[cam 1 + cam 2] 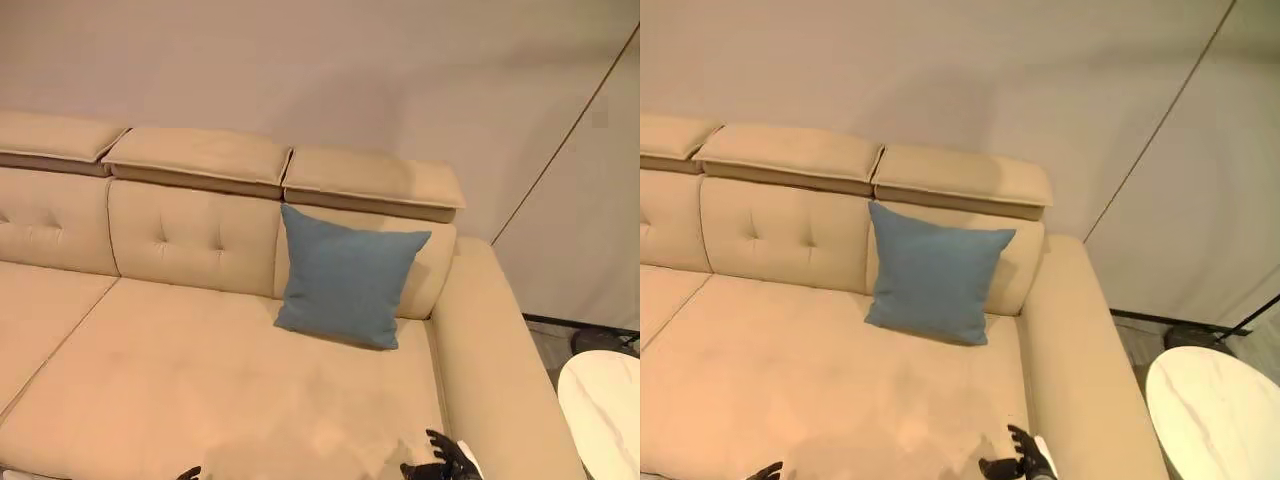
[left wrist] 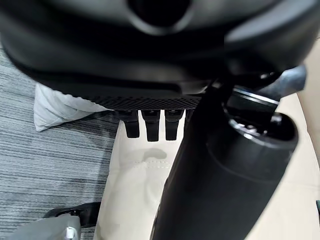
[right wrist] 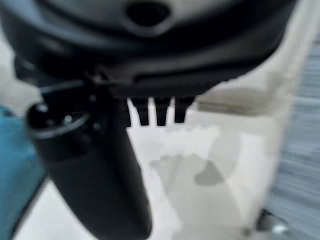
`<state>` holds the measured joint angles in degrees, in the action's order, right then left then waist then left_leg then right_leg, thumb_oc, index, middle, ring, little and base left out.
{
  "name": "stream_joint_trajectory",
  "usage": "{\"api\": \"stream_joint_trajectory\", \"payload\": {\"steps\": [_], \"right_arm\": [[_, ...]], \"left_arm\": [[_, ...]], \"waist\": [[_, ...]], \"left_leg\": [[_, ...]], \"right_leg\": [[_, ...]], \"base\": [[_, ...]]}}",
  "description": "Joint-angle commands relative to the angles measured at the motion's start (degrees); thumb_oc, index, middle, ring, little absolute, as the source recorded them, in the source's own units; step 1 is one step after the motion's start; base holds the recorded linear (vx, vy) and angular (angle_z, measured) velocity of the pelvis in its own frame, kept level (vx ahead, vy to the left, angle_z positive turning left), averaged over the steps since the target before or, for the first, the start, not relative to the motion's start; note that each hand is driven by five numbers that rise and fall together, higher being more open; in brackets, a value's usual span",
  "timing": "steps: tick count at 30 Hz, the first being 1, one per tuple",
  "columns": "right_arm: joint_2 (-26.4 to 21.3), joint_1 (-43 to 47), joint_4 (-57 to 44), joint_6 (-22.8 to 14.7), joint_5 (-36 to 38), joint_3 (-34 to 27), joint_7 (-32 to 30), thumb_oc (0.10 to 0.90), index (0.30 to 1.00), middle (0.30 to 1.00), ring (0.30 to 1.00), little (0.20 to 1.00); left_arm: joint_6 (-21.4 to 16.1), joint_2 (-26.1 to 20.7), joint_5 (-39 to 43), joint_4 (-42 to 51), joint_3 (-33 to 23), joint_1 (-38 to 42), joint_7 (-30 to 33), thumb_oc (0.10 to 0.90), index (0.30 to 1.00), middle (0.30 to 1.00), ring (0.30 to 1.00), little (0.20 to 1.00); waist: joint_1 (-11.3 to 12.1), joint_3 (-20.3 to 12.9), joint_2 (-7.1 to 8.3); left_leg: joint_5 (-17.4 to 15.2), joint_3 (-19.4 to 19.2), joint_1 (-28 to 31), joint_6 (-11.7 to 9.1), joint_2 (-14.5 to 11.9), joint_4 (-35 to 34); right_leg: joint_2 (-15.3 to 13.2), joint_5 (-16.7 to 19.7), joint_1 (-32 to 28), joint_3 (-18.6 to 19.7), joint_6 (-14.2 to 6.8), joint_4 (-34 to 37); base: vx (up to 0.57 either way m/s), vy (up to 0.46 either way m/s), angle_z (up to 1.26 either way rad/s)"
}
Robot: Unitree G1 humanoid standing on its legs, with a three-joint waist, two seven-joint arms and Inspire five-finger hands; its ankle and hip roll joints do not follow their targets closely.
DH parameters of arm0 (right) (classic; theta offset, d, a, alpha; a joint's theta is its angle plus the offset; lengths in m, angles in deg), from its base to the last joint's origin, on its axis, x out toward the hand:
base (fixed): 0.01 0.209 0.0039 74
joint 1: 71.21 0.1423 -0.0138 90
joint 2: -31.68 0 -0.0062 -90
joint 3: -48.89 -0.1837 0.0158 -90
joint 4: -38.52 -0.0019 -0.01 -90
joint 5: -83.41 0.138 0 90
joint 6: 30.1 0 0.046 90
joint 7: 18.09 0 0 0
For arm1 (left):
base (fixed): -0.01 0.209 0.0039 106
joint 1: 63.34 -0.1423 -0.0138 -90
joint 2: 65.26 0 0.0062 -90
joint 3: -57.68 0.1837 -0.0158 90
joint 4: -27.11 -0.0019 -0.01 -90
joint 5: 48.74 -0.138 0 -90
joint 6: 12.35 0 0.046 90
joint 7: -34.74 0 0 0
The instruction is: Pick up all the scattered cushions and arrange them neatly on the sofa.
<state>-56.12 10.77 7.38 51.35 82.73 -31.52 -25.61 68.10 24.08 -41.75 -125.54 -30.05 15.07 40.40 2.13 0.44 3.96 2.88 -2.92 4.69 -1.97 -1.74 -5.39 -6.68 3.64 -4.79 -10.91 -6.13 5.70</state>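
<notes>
At the right end of a beige sofa (image 1: pixel 200 370), a single blue cushion (image 1: pixel 347 287) stands propped against the backrest, at about one o'clock from the middle of the seat, its lower edge on the seat and its top corners leaning on the tufted back. Both of the robot's hands hover low over the front edge of the seat. The right hand (image 1: pixel 447 461), at five o'clock, shows straight, relaxed fingers in its own wrist view and carries nothing. The left hand (image 1: pixel 189 472), at seven o'clock, likewise has its fingers (image 2: pixel 150 125) extended and empty above the sofa's front edge. In the left wrist view a pale grey, cushion-like bundle (image 2: pixel 60 107) lies on the striped grey carpet (image 2: pixel 45 165) just beside the sofa's base; whether it is another cushion cannot be told for certain. A white round table (image 1: pixel 605 410) sits at four o'clock, beyond the armrest. The chief risk, as a judgement, is that anything left on the floor goes overlooked, since the head camera faces the seat. A reach across the seat could also brush the blue cushion and tip it flat, and a turn towards the table could knock an arm against its edge.
</notes>
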Motion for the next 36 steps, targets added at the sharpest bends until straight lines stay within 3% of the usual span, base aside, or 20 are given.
{"api": "stream_joint_trajectory", "payload": {"steps": [1, 2, 3, 5, 6, 8, 10, 12, 16, 18, 21, 22, 23, 26, 28, 32, 36], "right_arm": [[-2.32, 5.31, -1.34, -1.27, 1.33, -0.54, -0.48, 0.8, 0.9, 0.9, 0.9, 0.9], [-2.3, 5.35, -0.98, -1.1, 1.16, -0.43, -0.53, 0.8, 0.9, 0.9, 0.9, 0.9], [-2.05, 6.53, 0.23, -0.21, 0.63, 0.25, -0.79, 0.8, 0.9, 0.9, 0.9, 0.9], [-1.65, 7.28, 0.94, -0.06, 0.93, 0.65, -0.8, 0.8, 0.9, 0.9, 0.9, 0.9], [-1.64, 7.32, 0.97, -0.08, 0.93, 0.65, -0.8, 0.8, 0.9, 0.9, 0.9, 0.9], [-0.98, 6.84, 0.51, -0.34, 2.37, 0.38, -0.9, 0.8, 0.9, 0.9, 0.9, 0.9], [-0.57, 6.77, 0.51, -0.14, 3.35, 0.29, -1.01, 0.8, 0.9, 0.9, 0.9, 0.9], [-0.86, 7.87, 0.88, -0.27, 3.46, 1.49, -1.39, 0.8, 0.9, 0.9, 0.9, 0.9], [-2.51, 9.62, 1.03, -0.36, 3.62, 1.91, -2.4, 0.8, 0.9, 0.9, 0.9, 0.9], [-3.53, 10.16, 1.61, -0.17, 3.43, 1.74, -2.92, 0.8, 0.9, 0.9, 0.9, 0.9], [-4.3, 10.9, 2.41, 0.16, 3.67, 1.61, -3.24, 0.8, 0.9, 0.9, 0.9, 0.9], [-4.38, 10.71, 2.94, 0.23, 3.81, 1.44, -3.2, 0.8, 0.9, 0.9, 0.9, 0.9], [-4.45, 9.93, 4.39, 0.35, 3.46, 1.38, -2.91, 0.8, 0.9, 0.9, 0.9, 0.9], [-4.38, 9.44, 6.46, 0.42, 2.72, 1.31, -2.5, 0.8, 0.9, 0.9, 0.9, 0.9], [-4.34, 9.51, 7.27, 0.45, 2.66, 1.26, -2.35, 0.8, 0.9, 0.9, 0.9, 0.9], [-3.67, 9.14, 8.61, 0.77, 2.24, 0.79, -2.17, 0.8, 0.9, 0.9, 0.9, 0.9], [-3.21, 9.6, 9.44, 1.4, 1.81, 0.64, -2.51, 0.8, 0.9, 0.9, 0.9, 0.9]], "left_arm": [[-2.06, -1.61, -2.03, -0.71, -0.67, 4.84, 0.17, 0.8, 0.9, 0.9, 0.9, 0.9], [-2.0, -1.76, -2.13, -0.55, -0.53, 4.87, 0.16, 0.8, 0.9, 0.9, 0.9, 0.9], [-1.98, -2.42, -2.11, 0.46, 0.46, 5.89, 0.62, 0.8, 0.9, 0.9, 0.9, 0.9], [-1.85, -2.92, -2.47, 0.71, 1.47, 7.2, 1.0, 0.8, 0.9, 0.9, 0.9, 0.9], [-1.85, -2.92, -2.47, 0.7, 1.46, 7.23, 1.0, 0.8, 0.9, 0.9, 0.9, 0.9], [-1.84, -3.08, -2.42, 1.25, 2.25, 7.8, 1.49, 0.8, 0.9, 0.9, 0.9, 0.9], [-1.96, -2.68, -1.97, 1.67, 2.74, 7.86, 2.18, 0.8, 0.9, 0.9, 0.9, 0.9], [-2.09, -1.67, -1.76, 0.43, 3.36, 8.74, 2.36, 0.8, 0.9, 0.9, 0.9, 0.9], [-1.78, -0.25, -0.67, 0.0, 4.82, 10.87, 3.27, 0.8, 0.9, 0.9, 0.9, 0.9], [-1.65, 0.32, -0.93, -0.29, 5.89, 12.14, 3.59, 0.8, 0.9, 0.9, 0.9, 0.9], [-1.71, 0.77, -0.84, -0.5, 6.55, 13.28, 3.69, 0.8, 0.9, 0.9, 0.9, 0.9], [-1.72, 0.87, -0.83, -0.53, 6.48, 12.95, 3.55, 0.8, 0.9, 0.9, 0.9, 0.9], [-1.8, 1.16, -0.58, -1.08, 5.93, 11.86, 3.46, 0.8, 0.9, 0.9, 0.9, 0.9], [-1.6, 1.79, -0.95, -2.51, 5.76, 11.09, 2.98, 0.8, 0.9, 0.9, 0.9, 0.9], [-1.54, 2.04, -1.02, -3.06, 5.79, 10.99, 2.81, 0.8, 0.9, 0.9, 0.9, 0.9], [-1.27, 2.87, -1.71, -4.3, 6.08, 10.57, 2.3, 0.8, 0.9, 0.9, 0.9, 0.9], [-1.12, 2.98, -2.01, -4.6, 6.52, 11.13, 2.21, 0.8, 0.9, 0.9, 0.9, 0.9]], "waist": [[1.22, 2.15, 0.34], [1.45, 2.25, 0.37], [1.8, 4.28, -0.06], [1.11, 5.69, -0.91], [1.13, 5.68, -0.81], [0.65, 5.12, -0.92], [1.12, 4.71, -0.17], [2.38, 3.86, 0.48], [2.54, 5.78, -1.54], [2.02, 7.31, -1.97], [1.18, 8.14, -1.5], [0.79, 7.99, -0.96], [0.13, 7.38, 0.33], [-0.51, 6.72, 1.21], [-0.85, 6.32, 1.31], [-2.27, 4.79, 0.59], [-2.45, 5.04, 0.69]], "left_leg": [[-7.59, -0.65, 2.83, 1.05, 2.29, 0.39], [-7.58, -0.55, 2.88, 1.23, 2.46, 0.39], [-6.54, 0.01, 2.51, 2.01, 2.26, 0.39], [-5.21, 1.01, 1.17, 2.47, 1.69, 0.65], [-5.23, 0.97, 1.1, 2.49, 1.8, 0.7], [-3.52, 2.52, -1.85, 2.77, 2.23, 0.94], [-2.64, 3.04, -4.05, 2.64, 2.82, 1.47], [0.21, 2.46, -8.62, 1.25, 2.58, 1.68], [6.44, 3.41, -15.39, -2.11, 0.95, 1.18], [7.36, 2.9, -17.8, -3.32, 0.94, 1.46], [4.84, 1.36, -18.56, -2.46, 0.92, 5.73], [2.47, 1.25, -18.21, -1.89, 1.02, 9.08], [-2.79, 0.89, -15.57, -1.39, 1.54, 13.19], [-7.18, 1.07, -11.28, -1.27, 1.22, 17.3], [-7.77, 1.16, -9.69, -1.38, 0.96, 17.33], [-10.23, 1.88, -2.54, -1.3, 0.56, 9.82], [-10.04, 3.98, -1.87, -0.41, 2.35, 6.57]], "right_leg": [[-0.17, -4.18, -1.55, -1.74, -3.12, -2.55], [-0.33, -4.28, -1.32, -1.69, -3.23, -3.15], [-0.98, -5.49, 1.98, -0.84, -3.42, -10.97], [0.09, -7.52, 4.4, 1.49, -3.28, -18.94], [-0.05, -7.77, 4.65, 1.56, -3.3, -19.37], [2.26, -8.21, 5.42, 5.4, -3.23, -27.43], [2.74, -10.3, 3.11, 6.54, -2.27, -23.86], [4.52, -13.99, -1.69, 6.67, -0.13, -12.77], [7.64, -13.88, -0.77, 5.98, 2.09, -7.27], [7.83, -12.94, 0.03, 4.35, 2.29, -6.64], [6.91, -10.87, 2.19, 2.85, 2.55, -6.62], [5.98, -9.97, 3.07, 1.95, 2.54, -6.42], [4.16, -8.54, 3.73, 0.33, 2.5, -5.83], [2.59, -7.06, 4.09, -1.16, 2.39, -5.15], [2.35, -6.64, 4.32, -1.51, 2.22, -4.8], [2.16, -4.5, 5.29, -1.85, 1.21, -4.64], [1.44, -2.23, 7.37, -0.88, 0.17, -4.96]], "base": [[-0.07, 0.068, -0.19], [-0.24, 0.076, -0.15], [-0.32, 0.061, -0.17], [-0.31, 0.04, -0.16], [-0.29, 0.023, -0.02], [-0.3, -0.027, 0.3], [-0.25, -0.158, 0.33], [-0.35, -0.252, 0.14], [-0.35, -0.156, 0.15], [-0.39, -0.103, 0.67], [-0.32, -0.053, 0.66], [-0.41, -0.049, 0.66], [-0.3, -0.03, 0.32], [-0.15, 0.014, 0.55], [-0.08, 0.058, 0.48], [-0.1, 0.117, 0.22], [-0.12, 0.123, -0.01]]}}
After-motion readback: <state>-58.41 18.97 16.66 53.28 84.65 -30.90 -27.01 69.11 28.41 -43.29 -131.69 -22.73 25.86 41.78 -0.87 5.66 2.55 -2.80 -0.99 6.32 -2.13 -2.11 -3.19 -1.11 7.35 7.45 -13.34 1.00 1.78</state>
